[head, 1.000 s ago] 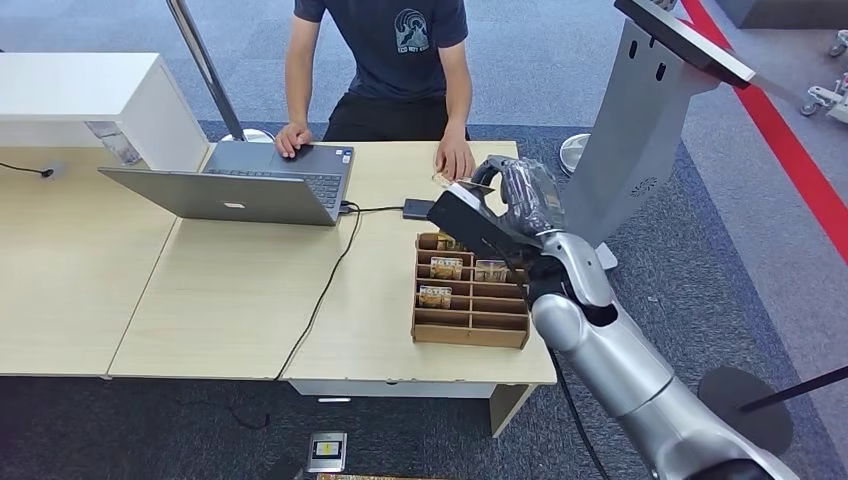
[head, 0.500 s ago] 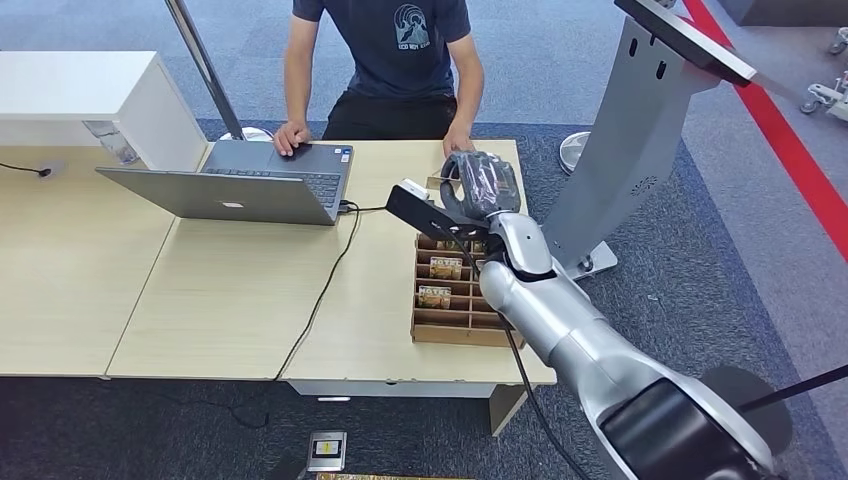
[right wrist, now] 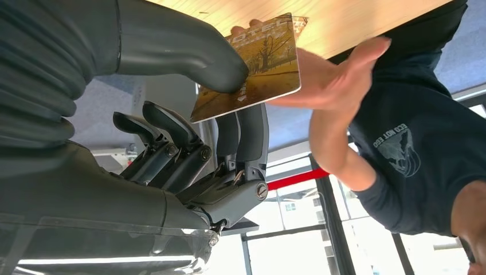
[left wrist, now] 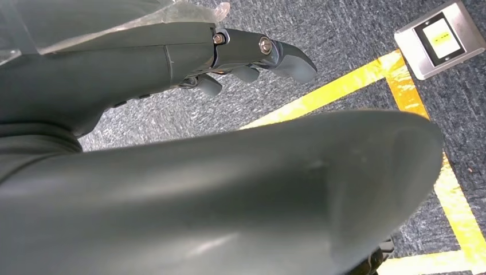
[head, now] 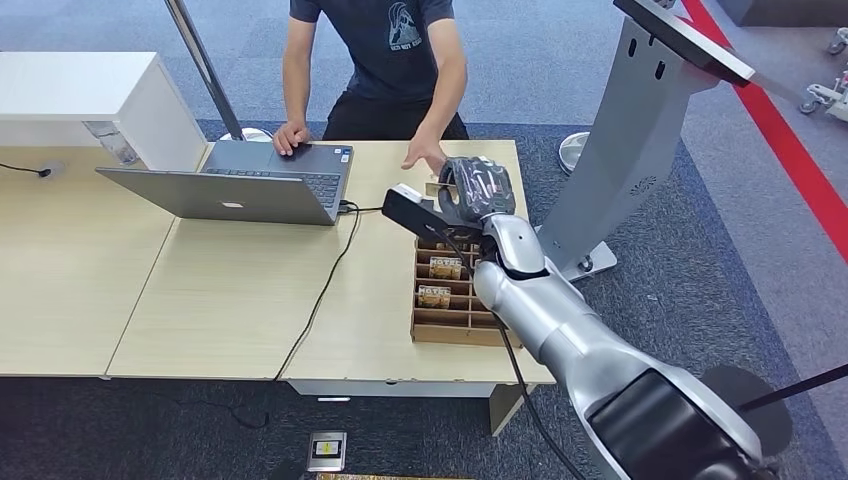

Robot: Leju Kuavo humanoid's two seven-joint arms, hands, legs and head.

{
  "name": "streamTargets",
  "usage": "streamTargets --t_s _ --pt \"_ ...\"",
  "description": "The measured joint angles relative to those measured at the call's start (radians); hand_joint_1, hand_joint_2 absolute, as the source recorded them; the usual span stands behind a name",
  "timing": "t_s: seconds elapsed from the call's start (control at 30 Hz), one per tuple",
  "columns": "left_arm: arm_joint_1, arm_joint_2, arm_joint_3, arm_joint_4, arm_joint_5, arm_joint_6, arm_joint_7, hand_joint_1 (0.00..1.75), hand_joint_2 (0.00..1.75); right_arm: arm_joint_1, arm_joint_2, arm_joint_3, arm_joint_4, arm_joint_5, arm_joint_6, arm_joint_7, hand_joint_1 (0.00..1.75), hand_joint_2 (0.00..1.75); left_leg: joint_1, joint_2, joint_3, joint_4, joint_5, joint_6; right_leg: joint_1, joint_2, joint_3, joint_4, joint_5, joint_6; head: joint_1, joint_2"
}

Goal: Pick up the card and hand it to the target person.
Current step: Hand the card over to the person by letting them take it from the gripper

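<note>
Since a moment ago the person's hand point(head: 425, 155) has lifted off the desk point(head: 230, 290) and come up towards the card point(right wrist: 252, 69), and the robot's right hand point(head: 478, 187) has moved left and lower over the desk. That hand pinches the card between its thick thumb and two dark fingers point(right wrist: 252, 134), the rest curled loosely below. The person's open palm sits just behind the card's far edge; I cannot tell whether it touches. The wooden card tray point(head: 470, 300) lies under the forearm, beside the laptop point(head: 240, 190). The left hand point(left wrist: 229, 51) hangs over the carpet, fingers loosely extended, holding nothing.
</note>
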Motion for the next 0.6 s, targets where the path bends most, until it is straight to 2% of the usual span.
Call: streamTargets --t_s 0.37,0.5,0.6 --pt "0.004 0.0 -0.007 0.0 0.01 0.007 0.0 0.0 0.0 -0.011 0.007 0.004 0.02 0.003 -0.01 0.0 1.75 1.75 0.0 0.0 0.0 0.0 0.0 0.0 0.0 0.0 0.0 0.0 0.0 0.0 0.0 0.0" --pt "0.005 0.0 -0.007 0.0 0.012 0.008 -0.005 0.0 0.0 -0.014 0.013 0.007 0.028 0.003 -0.012 -0.001 0.0 1.75 0.0 0.0 0.0 0.0 0.0 0.0 0.0 0.0 0.0 0.0 0.0 0.0 0.0 0.0" --pt "0.005 0.0 -0.01 0.0 0.008 0.008 -0.006 0.0 0.0 -0.016 0.015 0.009 0.034 0.003 -0.014 -0.001 0.0 1.75 0.0 0.0 0.0 0.0 0.0 0.0 0.0 0.0 0.0 0.0 0.0 0.0 0.0 0.0"
